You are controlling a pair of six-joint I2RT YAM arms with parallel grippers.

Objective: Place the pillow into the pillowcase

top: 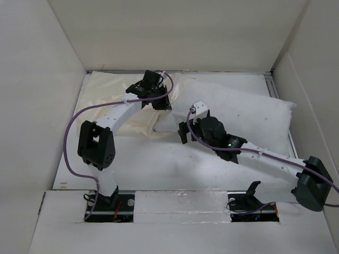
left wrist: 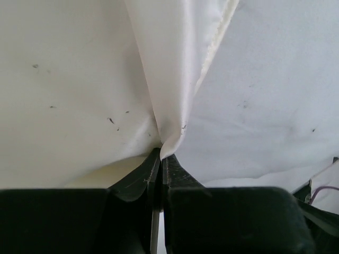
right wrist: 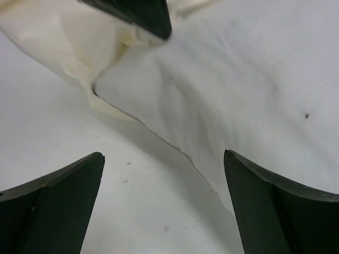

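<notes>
cream-yellow, thin wrinkly fabric pillowcase [top: 103, 98] lies bunched at the counter's [top: 159, 169] far left corner, one fold pinched between the left jaws, pressed together. the plump white rectangular pillow [top: 249, 114] fills the far right corner; the right jaws stand spread over its near left corner.

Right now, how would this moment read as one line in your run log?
left fingers: shut on pillowcase fabric | right fingers: open, above pillow corner | pillow: mostly outside
</notes>
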